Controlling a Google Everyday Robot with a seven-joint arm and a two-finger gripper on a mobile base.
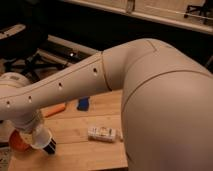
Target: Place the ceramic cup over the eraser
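Hovering low at the bench's [95, 150] left edge, the pincer [41, 141] pinches the ceramic cup [40, 138] beside the eraser [49, 145]; next, centre and lower it.

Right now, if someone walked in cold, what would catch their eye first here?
The big white arm fills most of the view, reaching from the right across to the lower left. There, at the table's left edge, the gripper holds the cup mouth-down beside the black striped eraser, with an orange bowl just behind. Farther back lie a carrot, a blue pad and a white packet.
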